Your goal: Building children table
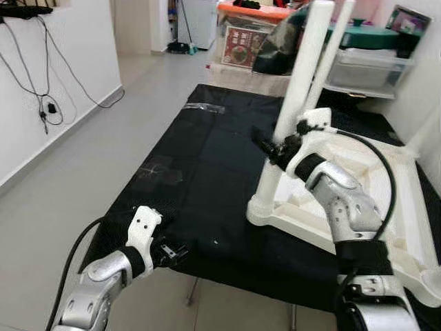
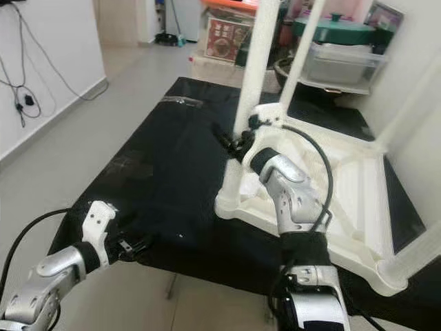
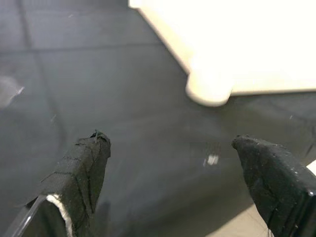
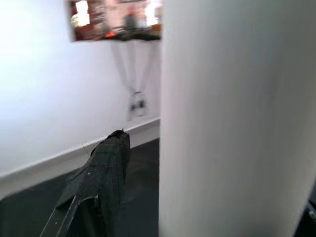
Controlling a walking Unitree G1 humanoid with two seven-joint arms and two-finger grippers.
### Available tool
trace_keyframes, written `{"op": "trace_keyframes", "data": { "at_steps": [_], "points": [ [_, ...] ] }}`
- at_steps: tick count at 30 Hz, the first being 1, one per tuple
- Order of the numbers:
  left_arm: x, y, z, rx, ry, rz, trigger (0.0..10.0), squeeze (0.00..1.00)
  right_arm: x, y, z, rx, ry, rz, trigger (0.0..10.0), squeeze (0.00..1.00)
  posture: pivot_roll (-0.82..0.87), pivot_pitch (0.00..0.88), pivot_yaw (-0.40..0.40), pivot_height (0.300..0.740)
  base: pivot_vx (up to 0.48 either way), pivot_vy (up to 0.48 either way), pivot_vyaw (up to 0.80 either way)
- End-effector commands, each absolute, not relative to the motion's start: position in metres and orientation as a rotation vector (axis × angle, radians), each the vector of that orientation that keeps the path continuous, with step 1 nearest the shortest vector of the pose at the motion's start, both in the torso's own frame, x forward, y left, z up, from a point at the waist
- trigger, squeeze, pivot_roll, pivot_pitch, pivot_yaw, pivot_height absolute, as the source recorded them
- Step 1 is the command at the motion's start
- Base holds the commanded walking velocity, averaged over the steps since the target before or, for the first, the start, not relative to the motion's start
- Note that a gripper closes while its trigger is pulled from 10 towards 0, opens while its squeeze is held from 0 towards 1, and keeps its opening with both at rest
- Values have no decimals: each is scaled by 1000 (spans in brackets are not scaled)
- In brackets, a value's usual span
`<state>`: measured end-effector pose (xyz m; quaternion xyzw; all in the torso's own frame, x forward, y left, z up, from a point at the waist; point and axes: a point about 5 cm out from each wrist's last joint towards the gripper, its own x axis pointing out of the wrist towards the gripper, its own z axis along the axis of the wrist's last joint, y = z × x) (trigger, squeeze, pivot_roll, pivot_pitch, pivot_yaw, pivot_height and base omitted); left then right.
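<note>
Left eye view shows the left gripper (image 1: 180, 252) low at the near edge of the black cloth-covered work table (image 1: 186, 179), fingers spread and empty, probably waiting. To its right, the white plastic children table top (image 1: 386, 200) lies upside down on the cloth so that legs can go in from above. The right gripper (image 1: 265, 148) is open around the white round table leg (image 1: 293, 110) standing upright in the near corner socket, apparently to steady or turn it.

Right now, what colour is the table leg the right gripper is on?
White, the table leg at the right gripper; clearest in the left eye view.
</note>
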<state>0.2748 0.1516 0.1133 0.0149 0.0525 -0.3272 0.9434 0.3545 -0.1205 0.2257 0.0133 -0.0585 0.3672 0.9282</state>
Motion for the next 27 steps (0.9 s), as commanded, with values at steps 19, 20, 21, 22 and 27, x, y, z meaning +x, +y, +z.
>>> {"op": "trace_keyframes", "data": {
  "at_steps": [19, 20, 21, 22, 27],
  "points": [
    [272, 148, 110, 30, 124, -678, 10000, 0, 340, -179, 144, 191, 185, -448, 0, 0, 85, 0, -110, 740, 0, 0, 0],
    [271, 148, 109, 27, 126, -682, 10000, 0, 334, -167, 144, 195, 185, -379, 6980, 0, 76, 0, -106, 740, 0, 0, 0],
    [271, 148, 109, 27, 126, -682, 10000, 0, 334, -167, 144, 195, 185, -379, 6980, 0, 76, 0, -106, 740, 0, 0, 0],
    [270, 149, 108, 26, 130, -685, 10000, 0, 329, -155, 147, 204, 176, -317, 10000, 0, 76, 0, -106, 740, 0, 0, 0],
    [270, 147, 108, 22, 129, -691, 10000, 0, 336, -137, 167, 240, 109, -152, 10000, 1000, 65, 0, -105, 740, 0, 0, 0]
  ]
}}
